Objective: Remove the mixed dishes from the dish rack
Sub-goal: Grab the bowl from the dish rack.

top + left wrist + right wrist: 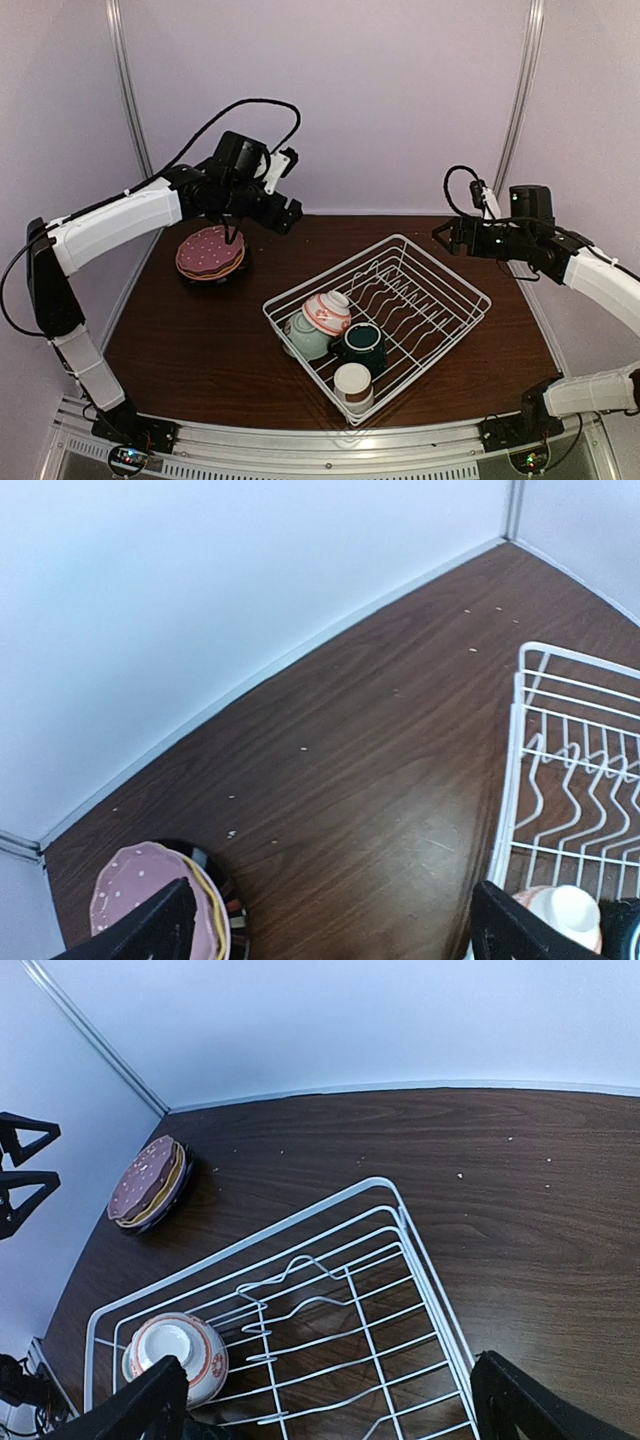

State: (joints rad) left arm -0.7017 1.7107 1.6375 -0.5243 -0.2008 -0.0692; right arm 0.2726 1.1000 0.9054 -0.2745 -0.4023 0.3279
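At left centre of the top view, a stack of round plates (210,252), pink speckled on top, sits on the dark wooden table (190,340). Just above it the left gripper (332,890) hangs released and empty. At centre, the white wire dish rack (400,238) holds a red-and-white patterned bowl (327,312), a pale green bowl (303,338), a dark green mug (362,347) and a white-and-brown cup (352,385). At right, the right gripper (330,1360) is spread and empty.

Dark wood table (200,340), white wire dish rack (445,267) centre-right, stacked plates (210,252) far left

Plate stack (210,252) apart from white rack (445,267); patterned bowl (327,312), pale bowl (303,338), mug (362,345), cup (352,385) inside.
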